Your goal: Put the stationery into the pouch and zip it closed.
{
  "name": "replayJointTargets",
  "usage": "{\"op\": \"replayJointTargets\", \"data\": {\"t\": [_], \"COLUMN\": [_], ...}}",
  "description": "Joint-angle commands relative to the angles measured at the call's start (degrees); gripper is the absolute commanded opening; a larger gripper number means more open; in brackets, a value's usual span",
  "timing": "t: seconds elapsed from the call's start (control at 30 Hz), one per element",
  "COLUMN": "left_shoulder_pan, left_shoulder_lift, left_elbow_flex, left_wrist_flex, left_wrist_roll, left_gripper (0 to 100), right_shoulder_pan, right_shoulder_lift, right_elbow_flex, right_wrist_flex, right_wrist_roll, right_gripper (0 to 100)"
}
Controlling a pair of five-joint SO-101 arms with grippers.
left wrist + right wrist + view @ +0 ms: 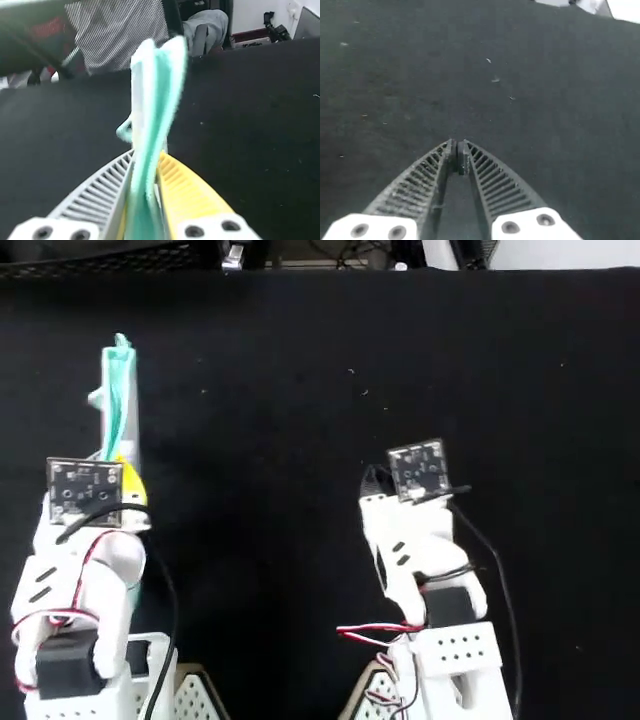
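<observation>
A mint-green and white pouch (118, 405) stands on edge at the table's left, held up off the black cloth. My left gripper (122, 462) is shut on its near end. In the left wrist view the pouch (152, 115) rises thin and flat from between the grey finger and the yellow finger (187, 192), with a small loop at its side. My right gripper (457, 150) is shut with nothing in it, its dark fingertips touching above bare cloth. In the high view the right gripper (372, 480) sits at centre right, well apart from the pouch.
The black cloth (400, 370) covers the whole table, with a few light specks. Both arm bases stand at the near edge. Behind the far edge are a chair and room clutter (120, 30).
</observation>
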Motion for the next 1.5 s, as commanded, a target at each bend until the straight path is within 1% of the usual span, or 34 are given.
{"op": "replayJointTargets", "data": {"t": [0.0, 0.1, 0.2, 0.27, 0.37, 0.4, 0.47, 0.57, 0.6, 0.67, 0.73, 0.83, 0.9, 1.03, 1.1, 1.17, 1.23, 1.3, 1.37, 1.47], "left_shoulder_pan": [3.65, 10.86, 17.89, 20.7, 22.99, 23.6, 24.92, 27.03, 27.56, 28.26, 27.91, 27.65, 28.62, 34.33, 37.05, 38.11, 36.79, 31.78, 23.6, 10.42], "left_shoulder_lift": [2.55, 9.67, 19.87, 26.9, 37.1, 40.0, 45.1, 49.76, 50.2, 50.2, 50.11, 47.65, 44.13, 33.58, 27.78, 23.38, 20.22, 18.64, 17.67, 17.05], "left_elbow_flex": [4.09, 9.8, 11.03, 9.89, 7.16, 6.29, 5.14, 4.79, 4.79, 3.82, 2.51, 0.13, -1.36, -4.7, -6.55, -7.96, -8.13, -7.78, -6.11, -1.98], "left_wrist_flex": [-7.3, -14.07, -21.27, -25.14, -28.4, -28.75, -28.84, -29.01, -29.1, -28.75, -28.22, -23.56, -18.99, -10.46, -7.65, -6.24, -5.89, -5.71, -5.54, -5.54], "left_wrist_roll": [-1.67, -1.67, -1.58, -1.58, -1.58, -1.58, -1.14, 5.63, 8.44, 11.6, 12.22, 12.4, 12.48, 12.48, 12.22, 12.4, 12.04, 11.69, 8.97, 3.87], "left_gripper": [3, 3, 3, 3, 3, 4, 11, 21, 22, 22, 22, 22, 22, 22, 24, 27, 27, 24, 18, 3], "right_shoulder_pan": [1.85, 2.02, 2.02, 2.02, 2.02, 2.02, 1.93, 1.93, 1.93, 1.67, 1.67, 1.67, 1.67, 1.58, 1.58, 1.58, 1.58, 1.58, 1.58, 1.58], "right_shoulder_lift": [-1.71, -2.24, -2.07, -1.89, -2.24, -2.24, -2.24, -1.89, -1.89, -2.33, -2.33, -2.33, -2.33, -2.33, -2.15, -2.07, -1.89, -1.89, -1.89, -1.89], "right_elbow_flex": [1.27, 1.54, 1.63, 1.8, 2.95, 3.12, 3.21, 3.3, 3.3, 4.0, 4.26, 4.35, 4.35, 4.35, 4.35, 4.35, 4.35, 4.44, 4.44, 4.26], "right_wrist_flex": [-1.85, -1.85, -1.58, -1.49, -1.76, -1.85, -1.85, -1.85, -1.85, -1.93, -1.93, -1.93, -1.93, -1.93, -1.93, -1.93, -1.93, -1.93, -1.93, -1.93], "right_wrist_roll": [-0.62, -0.62, -0.62, -0.62, -0.62, -0.44, 1.67, 3.6, 3.6, 3.69, 3.78, 3.78, 3.78, 3.78, 3.78, 3.78, 3.78, 3.78, 3.78, 3.78], "right_gripper": [1.5, 1.5, 1.5, 1.5, 1.5, 1.5, 1.5, 1.5, 1.5, 1.5, 1.5, 1.5, 1.5, 1.5, 1.5, 1.5, 1.5, 1.4, 1.3, 1.2]}}
